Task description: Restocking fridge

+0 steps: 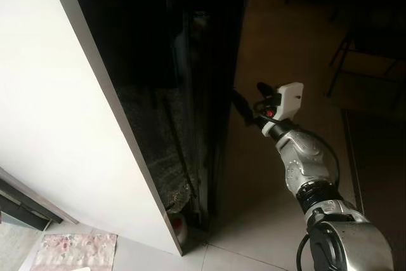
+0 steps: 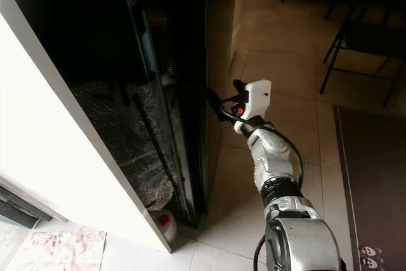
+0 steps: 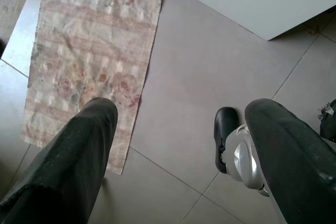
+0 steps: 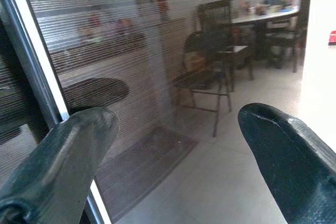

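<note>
Reaching left, my right gripper (image 2: 212, 98) has its fingers spread wide at the dark glossy fridge door (image 4: 131, 77), nothing held, fingertips at its right-hand edge. To open it well, I judge I should hook one finger behind that edge and pull steadily. My left gripper (image 3: 178, 145) hangs idle, fingers parted, over the floral rug (image 3: 89, 51).

Home kitchen: tall dark fridge (image 1: 184, 93), tiled floor (image 2: 279, 74), dining chairs (image 2: 361, 36).

Beige tiled floor (image 2: 298, 125), floral rug (image 3: 84, 61), black chair (image 2: 361, 36)
</note>
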Available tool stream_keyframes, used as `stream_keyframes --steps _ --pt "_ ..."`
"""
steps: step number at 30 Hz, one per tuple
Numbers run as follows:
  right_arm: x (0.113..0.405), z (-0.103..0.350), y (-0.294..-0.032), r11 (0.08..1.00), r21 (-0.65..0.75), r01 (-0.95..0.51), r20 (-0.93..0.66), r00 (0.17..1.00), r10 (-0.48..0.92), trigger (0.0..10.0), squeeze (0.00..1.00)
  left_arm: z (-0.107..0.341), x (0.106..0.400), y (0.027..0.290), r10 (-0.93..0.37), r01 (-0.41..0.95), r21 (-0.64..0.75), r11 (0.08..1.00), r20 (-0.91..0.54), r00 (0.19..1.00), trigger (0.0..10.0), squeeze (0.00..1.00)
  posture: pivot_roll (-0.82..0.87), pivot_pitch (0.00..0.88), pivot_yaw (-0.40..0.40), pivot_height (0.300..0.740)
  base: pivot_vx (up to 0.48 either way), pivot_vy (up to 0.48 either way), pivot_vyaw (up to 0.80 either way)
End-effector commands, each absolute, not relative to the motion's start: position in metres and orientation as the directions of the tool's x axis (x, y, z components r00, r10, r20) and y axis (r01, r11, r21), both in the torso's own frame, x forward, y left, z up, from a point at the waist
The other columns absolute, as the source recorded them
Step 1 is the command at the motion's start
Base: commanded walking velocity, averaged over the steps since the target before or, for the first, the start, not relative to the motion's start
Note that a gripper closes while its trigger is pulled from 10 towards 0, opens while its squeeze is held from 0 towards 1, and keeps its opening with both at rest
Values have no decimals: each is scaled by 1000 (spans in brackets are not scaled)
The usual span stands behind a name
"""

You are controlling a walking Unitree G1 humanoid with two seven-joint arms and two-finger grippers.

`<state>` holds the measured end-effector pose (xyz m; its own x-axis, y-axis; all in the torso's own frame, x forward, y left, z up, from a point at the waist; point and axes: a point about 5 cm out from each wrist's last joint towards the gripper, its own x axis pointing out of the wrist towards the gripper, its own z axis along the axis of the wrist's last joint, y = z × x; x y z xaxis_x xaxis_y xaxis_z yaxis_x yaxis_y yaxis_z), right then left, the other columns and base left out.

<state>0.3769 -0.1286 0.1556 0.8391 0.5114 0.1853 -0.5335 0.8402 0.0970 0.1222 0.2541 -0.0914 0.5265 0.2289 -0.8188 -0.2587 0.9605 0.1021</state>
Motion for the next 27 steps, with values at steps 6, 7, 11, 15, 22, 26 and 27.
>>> stream_keyframes --steps 6,7,11,15,22,26,27 --pt "370 163 -72 686 65 -724 209 682 700 10000 0 -93 118 255 229 -250 113 962 -834 503 10000 0 -47 16 66 740 0 0 0" --pt "370 163 -68 675 71 -734 209 673 710 10000 0 -93 119 255 230 -252 113 961 -833 503 10000 0 -47 18 65 740 0 0 0" --pt "368 165 -57 629 88 -772 214 631 745 10000 0 -92 118 259 234 -257 115 959 -833 502 10000 0 -46 18 61 740 0 0 0" --pt "366 166 -48 597 84 -798 212 599 772 10000 0 -91 119 261 237 -260 117 959 -832 501 10000 0 -43 21 60 740 0 0 0" --pt "368 168 -45 608 81 -790 213 610 764 10000 0 -90 124 259 232 -255 113 960 -831 506 10000 0 -48 26 63 740 0 0 0" --pt "370 167 -52 637 88 -766 215 639 738 10000 0 -91 126 256 228 -252 110 961 -831 508 10000 0 -49 29 63 740 0 0 0" --pt "370 167 -52 637 89 -766 215 639 738 10000 0 -91 126 256 228 -252 110 961 -831 508 10000 0 -49 29 63 740 0 0 0"
